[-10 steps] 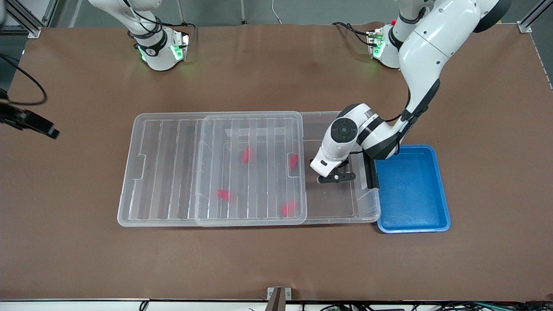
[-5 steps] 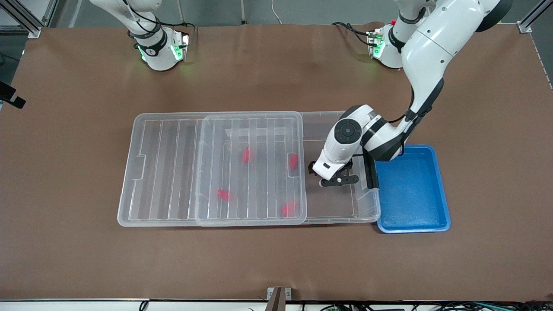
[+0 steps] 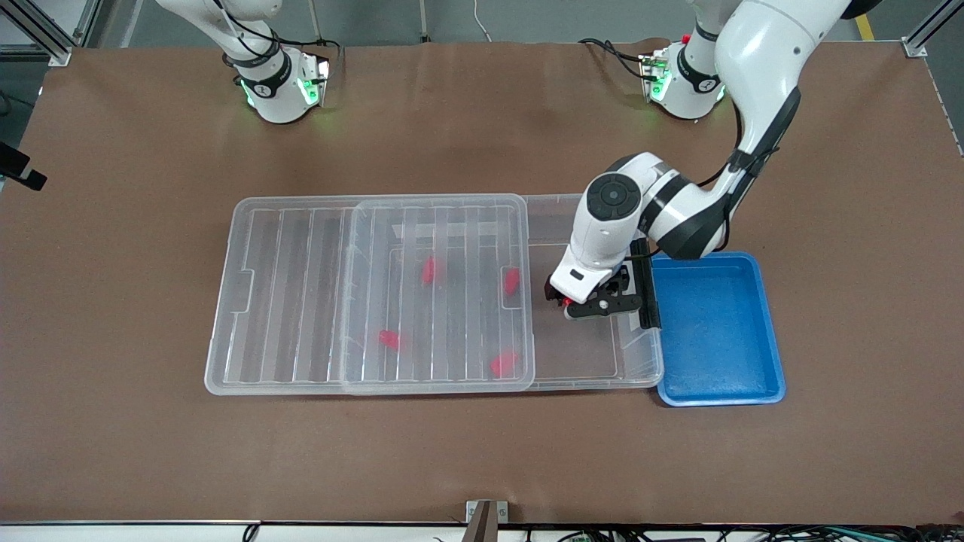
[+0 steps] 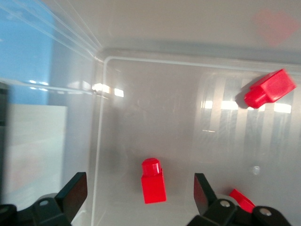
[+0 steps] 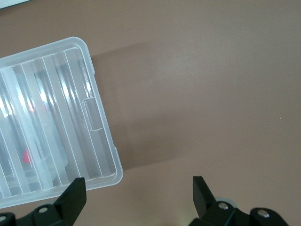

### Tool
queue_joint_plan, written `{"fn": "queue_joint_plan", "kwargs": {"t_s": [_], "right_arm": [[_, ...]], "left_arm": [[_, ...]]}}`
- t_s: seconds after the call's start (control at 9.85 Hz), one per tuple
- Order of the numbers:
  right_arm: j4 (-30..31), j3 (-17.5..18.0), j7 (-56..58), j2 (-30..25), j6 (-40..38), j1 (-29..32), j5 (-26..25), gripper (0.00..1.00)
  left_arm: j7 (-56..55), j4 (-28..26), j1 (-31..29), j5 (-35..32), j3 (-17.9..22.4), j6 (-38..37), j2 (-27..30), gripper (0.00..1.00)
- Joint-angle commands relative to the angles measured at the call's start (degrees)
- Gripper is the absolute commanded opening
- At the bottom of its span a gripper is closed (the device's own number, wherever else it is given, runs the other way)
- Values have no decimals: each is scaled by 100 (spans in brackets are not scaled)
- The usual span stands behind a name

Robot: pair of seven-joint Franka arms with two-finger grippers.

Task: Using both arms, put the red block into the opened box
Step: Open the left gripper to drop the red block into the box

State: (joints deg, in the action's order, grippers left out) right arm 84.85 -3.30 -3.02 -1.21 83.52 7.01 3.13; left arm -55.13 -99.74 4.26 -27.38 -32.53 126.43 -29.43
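The red block (image 4: 153, 181) lies on the floor of the box (image 3: 636, 369), directly beneath the left tool (image 4: 141, 197) and between its two fingers (image 4: 73, 193), touching neither. That tool is spread wide and holds nothing. Another block (image 4: 269, 88) lies farther off under the lid (image 3: 437, 293), which is slid partway toward the right arm's end so that only the end under the left tool is uncovered. A blue tray (image 3: 719, 388) sits just beside that end. To finish the release cleanly, I judge the left tool should lift straight up, fingers kept apart, so it neither nudges the block nor clips the box wall. The right tool (image 5: 138, 197) waits, open and empty, over the bare surface (image 5: 211, 94) beside the lid's corner.
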Motion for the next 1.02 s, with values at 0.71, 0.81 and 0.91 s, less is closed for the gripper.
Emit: {"fn": "queue_joint_plan", "kwargs": {"t_s": [0.71, 0.81, 0.91], "right_arm": [[-74, 40, 74, 16, -73, 63, -23, 100], [-74, 40, 74, 16, -64, 63, -23, 100], [-74, 40, 74, 16, -73, 63, -14, 100]], "left_arm": [[2023, 1853, -1673, 688, -790, -3124, 1140, 100], [2346, 1853, -1909, 1012, -790, -3124, 1289, 100], [2628, 1853, -2103, 1242, -790, -3133, 1439, 100]]}}
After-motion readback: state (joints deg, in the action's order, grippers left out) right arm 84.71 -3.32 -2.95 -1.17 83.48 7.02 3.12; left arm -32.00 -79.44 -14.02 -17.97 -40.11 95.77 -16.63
